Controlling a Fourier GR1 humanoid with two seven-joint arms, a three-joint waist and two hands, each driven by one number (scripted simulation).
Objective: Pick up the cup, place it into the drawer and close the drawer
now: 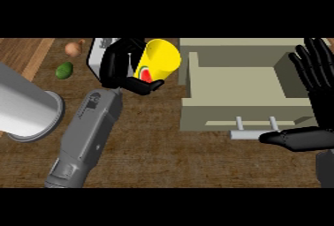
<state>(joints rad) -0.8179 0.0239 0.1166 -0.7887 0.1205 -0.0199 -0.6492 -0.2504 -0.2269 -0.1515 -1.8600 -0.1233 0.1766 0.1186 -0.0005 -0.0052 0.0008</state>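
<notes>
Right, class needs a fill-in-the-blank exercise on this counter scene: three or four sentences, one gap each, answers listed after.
1. The left hand is curled round a cup whose colour is ____.
2. The drawer to the right of the cup stands ____.
3. The right hand, fingers straight, rests at the view's ____ edge.
4. The small green item lies to the ____ of the cup.

Missing words: yellow; open; right; left

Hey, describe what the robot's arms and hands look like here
The left forearm is a grey, boxy, tapering shell with panel seams. Both the left hand and the right hand are glossy black with segmented fingers and a thick thumb. No cables show.
</notes>
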